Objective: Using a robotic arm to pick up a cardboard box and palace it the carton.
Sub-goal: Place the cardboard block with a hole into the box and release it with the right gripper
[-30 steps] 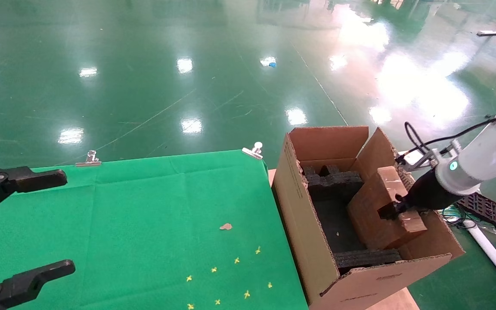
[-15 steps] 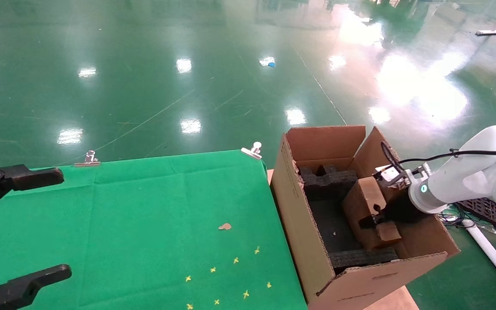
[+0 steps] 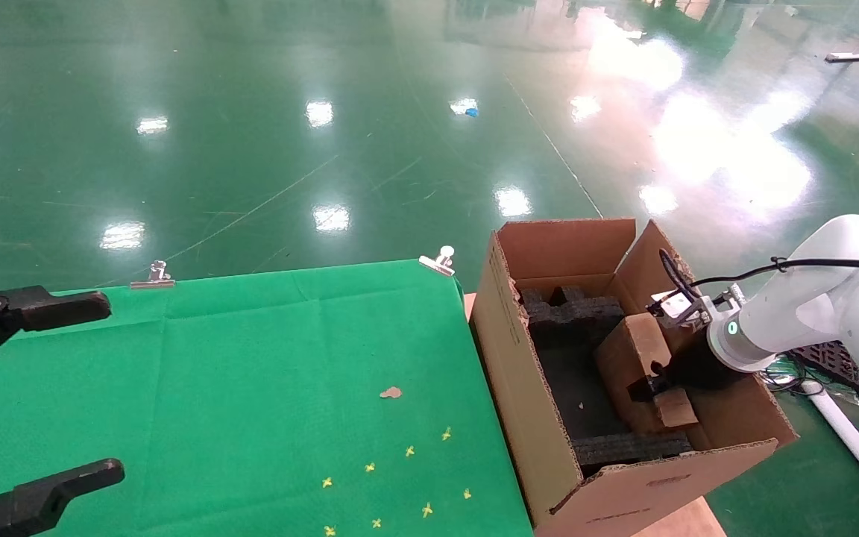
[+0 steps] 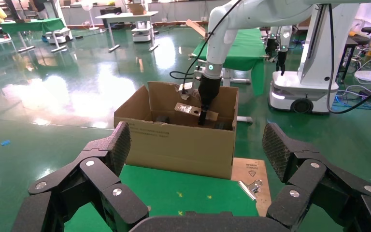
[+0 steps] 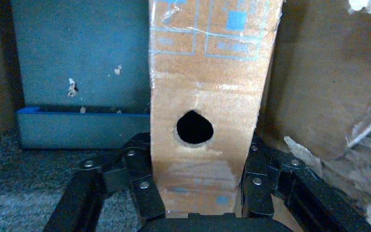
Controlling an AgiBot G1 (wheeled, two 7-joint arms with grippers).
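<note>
The large brown carton [image 3: 526, 418] stands right of the green table, flaps up, with black foam inserts [image 3: 575, 313] inside. My white right arm [image 3: 810, 313] reaches into it from the right. Its gripper [image 3: 653, 388] is shut on the small cardboard box [image 3: 634, 350], which sits tilted, low inside the carton between the foam pieces. In the right wrist view the box [image 5: 207, 121], with a round hole, fills the space between the fingers [image 5: 140, 183]. The left wrist view shows the carton [image 4: 178, 140] and box [image 4: 188, 109] from afar. My left gripper [image 3: 42, 388] is open at the table's left edge.
The green cloth table [image 3: 250, 388] carries a small brown scrap [image 3: 391, 392], yellow cross marks [image 3: 407, 477] and metal clips [image 3: 441, 261] at its far edge. A black pallet [image 3: 839, 365] lies on the floor right of the carton. A wooden board [image 3: 668, 522] shows under the carton.
The right arm has lowered the cardboard box deeper into the carton over the last second; in the last half second it barely moved. The left gripper has stayed still.
</note>
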